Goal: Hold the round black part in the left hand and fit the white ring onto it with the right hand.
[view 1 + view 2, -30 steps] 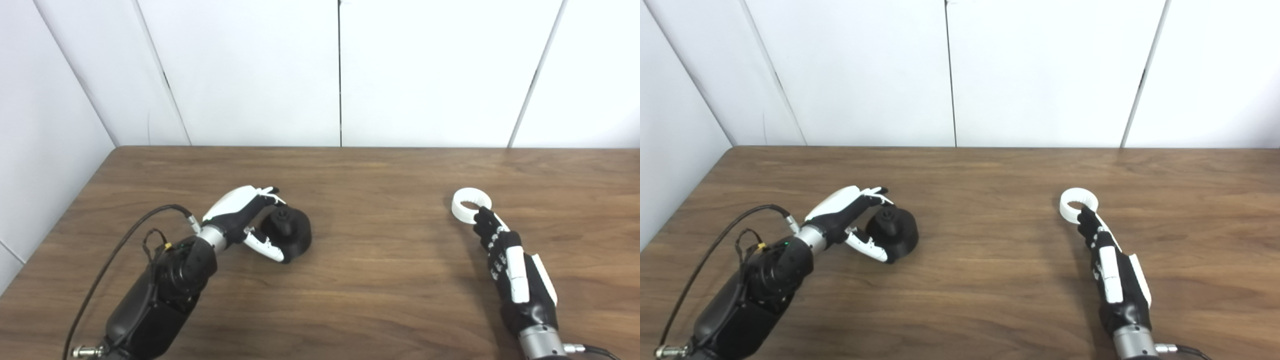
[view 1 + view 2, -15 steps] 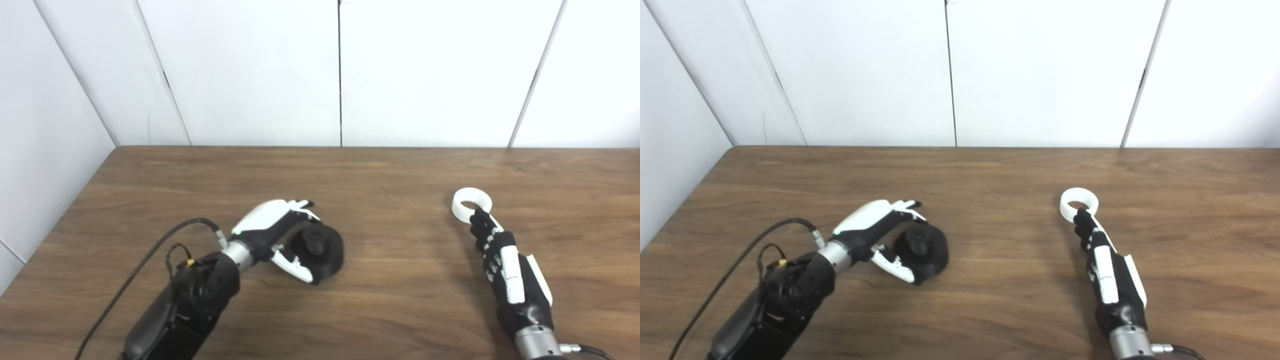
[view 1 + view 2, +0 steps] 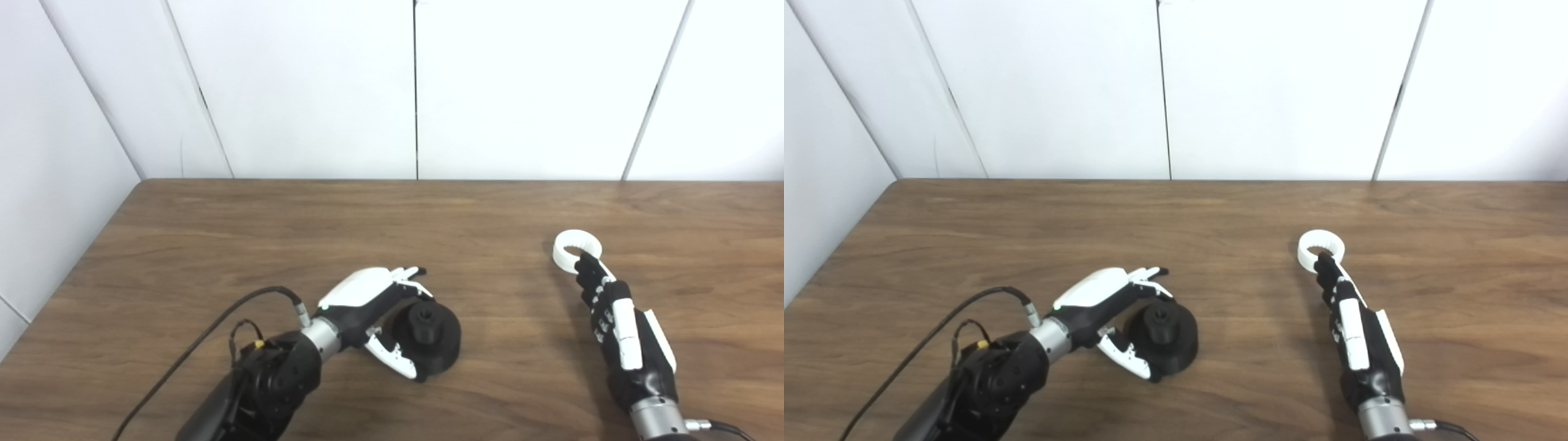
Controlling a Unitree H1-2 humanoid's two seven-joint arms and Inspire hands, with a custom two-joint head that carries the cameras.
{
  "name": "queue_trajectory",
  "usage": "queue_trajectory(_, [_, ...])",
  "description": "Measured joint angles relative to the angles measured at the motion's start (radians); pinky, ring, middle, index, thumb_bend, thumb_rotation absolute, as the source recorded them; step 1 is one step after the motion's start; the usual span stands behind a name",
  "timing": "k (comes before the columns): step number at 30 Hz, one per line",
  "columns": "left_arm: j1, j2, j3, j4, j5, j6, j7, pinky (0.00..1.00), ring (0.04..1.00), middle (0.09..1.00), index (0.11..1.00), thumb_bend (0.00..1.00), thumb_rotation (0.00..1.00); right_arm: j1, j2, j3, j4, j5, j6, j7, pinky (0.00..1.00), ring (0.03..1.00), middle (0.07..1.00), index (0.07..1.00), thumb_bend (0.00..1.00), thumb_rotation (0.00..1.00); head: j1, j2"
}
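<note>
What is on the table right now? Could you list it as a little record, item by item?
surface: brown wooden table, white wall panels behind
black part: round black part with a raised knob on top, lying on the table left of the middle
left hand: left hand cupped around the black part, fingers above it, thumb below
white ring: white ring lying flat on the right side
right hand: right hand stretched out, fingertips above the table, short of the ring, not gripping it
fitted together: not yet
</note>
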Motion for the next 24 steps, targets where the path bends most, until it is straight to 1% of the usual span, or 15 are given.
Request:
queue_trajectory(4, [0.011,-0.016,-0.003,-0.005,0.007,-0.005,0.000,0.94,1.000,1.000,0.699,0.87,0.21,0.000,0.000,0.001,-0.007,-0.008,0.007,-0.005,1.00,0.953,0.928,0.917,0.68,1.00,-0.005,0.002])
queue_trajectory(9, [0.021,-0.029,-0.013,-0.015,0.015,-0.007,-0.003,0.95,1.000,1.000,0.697,0.87,0.21,0.000,0.000,0.000,-0.014,-0.015,0.020,-0.009,1.00,0.950,0.927,0.918,0.69,1.00,-0.008,0.002])
queue_trajectory(17, [0.021,-0.031,-0.019,-0.015,0.020,-0.016,-0.004,0.94,1.000,1.000,0.697,0.88,0.21,0.000,-0.001,-0.001,-0.014,-0.017,0.020,-0.009,1.00,0.939,0.920,0.913,0.69,1.00,-0.011,0.002])
queue_trajectory(19, [0.021,-0.031,-0.019,-0.014,0.020,-0.021,-0.004,0.95,1.000,1.000,0.696,0.88,0.21,-0.002,-0.002,-0.007,-0.015,-0.011,0.020,-0.008,0.89,0.908,0.914,0.912,0.66,1.00,-0.011,0.003])
queue_trajectory(20, [0.021,-0.031,-0.019,-0.014,0.020,-0.025,-0.004,0.96,1.000,1.000,0.695,0.88,0.21,-0.003,-0.002,-0.011,-0.017,-0.005,0.020,-0.008,0.84,0.892,0.911,0.909,0.61,0.98,-0.011,0.003])
queue_trajectory(21, [0.021,-0.031,-0.019,-0.013,0.020,-0.029,-0.004,0.96,1.000,1.000,0.695,0.88,0.21,-0.005,-0.004,-0.016,-0.021,-0.008,0.020,-0.008,0.79,0.880,0.906,0.904,0.56,0.90,-0.012,0.003])
queue_trajectory(22, [0.021,-0.031,-0.019,-0.012,0.020,-0.034,-0.004,0.96,1.000,1.000,0.694,0.88,0.21,-0.006,-0.007,-0.018,-0.033,-0.013,0.020,-0.009,0.76,0.872,0.904,0.900,0.53,0.85,-0.015,0.003])
queue_trajectory(23, [0.021,-0.031,-0.019,-0.011,0.020,-0.038,-0.005,0.95,1.000,1.000,0.694,0.88,0.21,-0.012,-0.016,-0.020,-0.050,-0.032,0.019,-0.010,0.75,0.870,0.903,0.899,0.52,0.83,-0.017,0.003])
queue_trajectory(24, [0.021,-0.031,-0.019,-0.010,0.020,-0.040,-0.005,0.94,1.000,1.000,0.693,0.88,0.21,-0.020,-0.027,-0.019,-0.061,-0.069,0.019,-0.013,0.74,0.830,0.861,0.843,0.61,0.66,-0.020,0.000])
